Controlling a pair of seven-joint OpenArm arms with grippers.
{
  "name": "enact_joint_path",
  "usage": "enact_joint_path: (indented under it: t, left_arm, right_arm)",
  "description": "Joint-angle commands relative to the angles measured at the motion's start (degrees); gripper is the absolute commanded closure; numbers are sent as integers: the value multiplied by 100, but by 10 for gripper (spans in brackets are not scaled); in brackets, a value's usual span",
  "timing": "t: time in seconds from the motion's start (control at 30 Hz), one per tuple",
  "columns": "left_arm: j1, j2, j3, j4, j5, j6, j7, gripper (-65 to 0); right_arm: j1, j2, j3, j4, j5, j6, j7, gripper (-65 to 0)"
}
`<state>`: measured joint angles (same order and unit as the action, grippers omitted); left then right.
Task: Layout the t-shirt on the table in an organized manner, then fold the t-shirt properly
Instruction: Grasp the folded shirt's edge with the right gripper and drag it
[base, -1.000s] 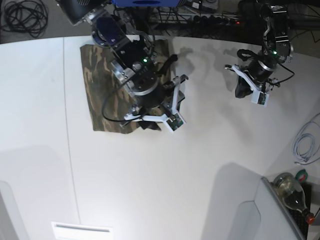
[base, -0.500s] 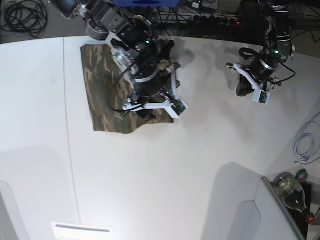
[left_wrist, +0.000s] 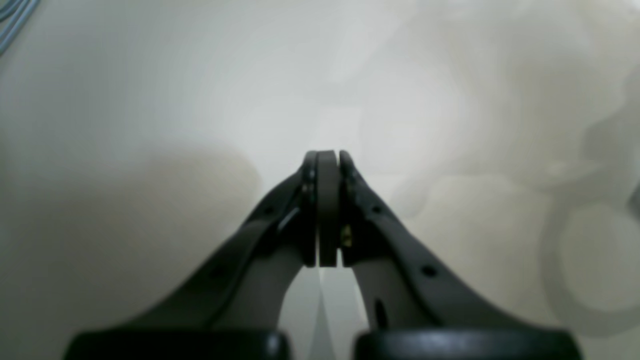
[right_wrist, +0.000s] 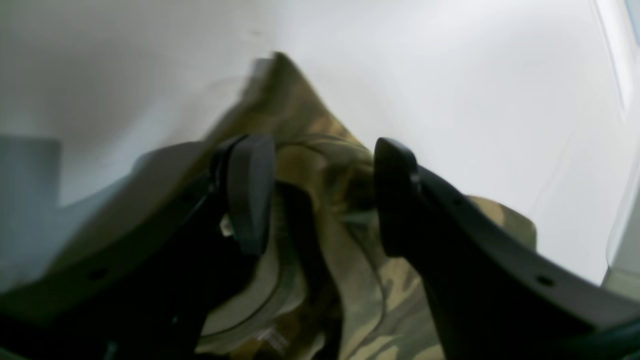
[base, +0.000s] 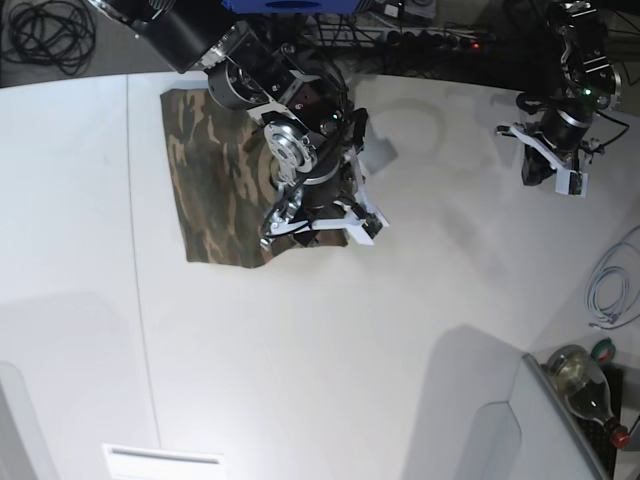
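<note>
Cloth fills the gap between the jaws of the right gripper: the t-shirt, in camouflage green, brown and tan, bunches up there, and the 2 dark fingers stand partly apart on either side of the fold. Whether they pinch the cloth or only straddle it, the blurred wrist view does not settle. In the base view this arm leans over the shirt's right edge, which probably puts it where a fold of that side toward the middle would start.

The shirt lies on the table, in the far left part of the white top, mostly flat as a rough rectangle, with its lower right corner rumpled under the arm. It looks laid out already, so the folding step seems to be the 1 in hand.

The left gripper has its jaws pressed together with nothing between them, hanging over bare tabletop at the far right, well apart from the shirt. Judging by that, it is parked out of the way so the other arm can work alone.

As for containers, none holds anything of the task; a bottle stands at the lower right corner, off the work area, contents unclear.
</note>
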<state>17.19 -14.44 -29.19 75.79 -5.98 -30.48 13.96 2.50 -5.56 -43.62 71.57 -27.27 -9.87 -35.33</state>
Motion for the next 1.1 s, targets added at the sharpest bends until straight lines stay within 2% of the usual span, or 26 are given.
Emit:
enact_joint_path:
  t: [0.0, 0.07, 0.1, 0.17, 0.2, 0.37, 0.5, 0.6, 0.7, 0.8, 0.93, 1.07]
  left_arm:
    - [-9, -82, -39, 83, -48, -7, -116, 0]
    - [-9, -82, 5, 83, -48, -7, -108, 0]
    - [-9, -82, 13, 74, -48, -7, -108, 0]
    - [-18, -82, 22, 74, -48, -7, -108, 0]
    - [-18, -82, 22, 65, -48, -7, -108, 0]
    - [-36, -82, 22, 56, -48, -7, -99, 0]
    - [-53, -82, 22, 56, -48, -7, -99, 0]
    - [-62, -82, 22, 56, -48, -7, -90, 0]
    - [-62, -82, 22, 56, -48, -7, -90, 0]
    - [-71, -55, 66, 56, -48, -7, -90, 0]
    - [-71, -38, 611, 65, -66, 28, -99, 0]
    - [-290, 191, 1033, 56, -84, 37, -116, 0]
  right_arm:
    - [106, -72, -3, 12, -65, -99, 91, -297]
    - [167, -72, -3, -155, -65, -134, 91, -261]
    - [176, -72, -3, -199, -65, -134, 91, -210]
    - [159, -72, 6, -181, -65, -134, 91, -50]
    - [141, -72, 6, -155, -65, -134, 91, -6]
    - [-167, -72, -12, 610, -21, -64, 91, 0]
    - [-334, -55, -3, 1331, 551, 552, 74, 0]
    - [-369, -37, -3, 1656, 867, 763, 74, 0]
    - [-325, -28, -30, 1691, 1193, 833, 83, 0]
    - [-167, -72, -30, 1190, 1333, 851, 135, 0]
    - [-114, -81, -30, 689, 1333, 851, 584, 0]
    - [-255, -81, -30, 751, 1333, 859, 575, 0]
